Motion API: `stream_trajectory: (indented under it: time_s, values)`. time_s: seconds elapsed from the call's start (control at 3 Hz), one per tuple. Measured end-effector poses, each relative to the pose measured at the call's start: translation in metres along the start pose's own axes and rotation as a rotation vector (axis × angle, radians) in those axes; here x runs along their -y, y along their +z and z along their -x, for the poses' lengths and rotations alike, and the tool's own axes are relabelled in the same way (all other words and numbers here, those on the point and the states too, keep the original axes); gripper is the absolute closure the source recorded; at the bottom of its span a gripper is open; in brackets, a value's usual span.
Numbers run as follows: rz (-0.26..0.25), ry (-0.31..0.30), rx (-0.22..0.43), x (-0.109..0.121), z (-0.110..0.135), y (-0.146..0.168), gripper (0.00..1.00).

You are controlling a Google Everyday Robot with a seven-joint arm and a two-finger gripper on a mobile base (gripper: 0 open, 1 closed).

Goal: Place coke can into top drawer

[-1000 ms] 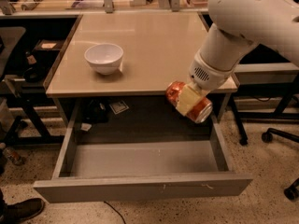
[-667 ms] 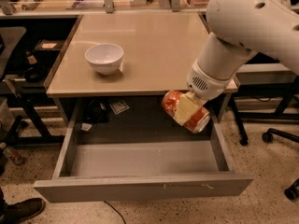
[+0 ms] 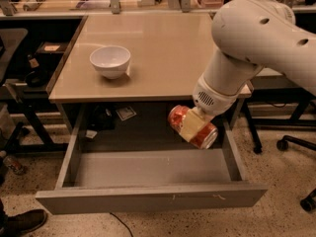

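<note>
The coke can [image 3: 180, 118] is red-orange with a silver end and lies tilted on its side in the air. My gripper [image 3: 190, 125] is shut on the coke can, one pale finger across its middle. It hangs just below the front edge of the beige tabletop [image 3: 163, 53], over the right rear part of the top drawer [image 3: 148, 169]. The drawer is pulled fully open, with a grey floor and a plain front panel. My white arm reaches down from the upper right.
A white bowl [image 3: 110, 60] stands on the left part of the tabletop. Black office chair legs and casters [image 3: 291, 142] stand on the floor at the right. A dark shoe [image 3: 19, 221] is at the bottom left. Cluttered benches run behind the table.
My gripper has moved down and slightly left with the coke can, from the drawer's right side toward its middle. The bowl and drawer have not moved.
</note>
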State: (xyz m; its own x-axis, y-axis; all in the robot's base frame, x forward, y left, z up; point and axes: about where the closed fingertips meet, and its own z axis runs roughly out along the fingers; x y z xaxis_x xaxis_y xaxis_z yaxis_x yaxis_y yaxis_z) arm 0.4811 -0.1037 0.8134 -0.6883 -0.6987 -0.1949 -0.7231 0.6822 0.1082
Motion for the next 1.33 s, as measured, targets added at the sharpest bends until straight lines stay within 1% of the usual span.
stream_trajectory:
  time_s: [0.33,0.67,1.0,1.33]
  values:
    - [0.036,-0.003,-0.068,-0.023,-0.004,0.051,1.00]
    - [0.076,-0.001,-0.118,-0.036,-0.008,0.095,1.00]
    - [0.073,0.002,-0.118,-0.037,-0.007,0.095,1.00]
    - [0.077,0.041,-0.086,-0.046,0.000,0.109,1.00]
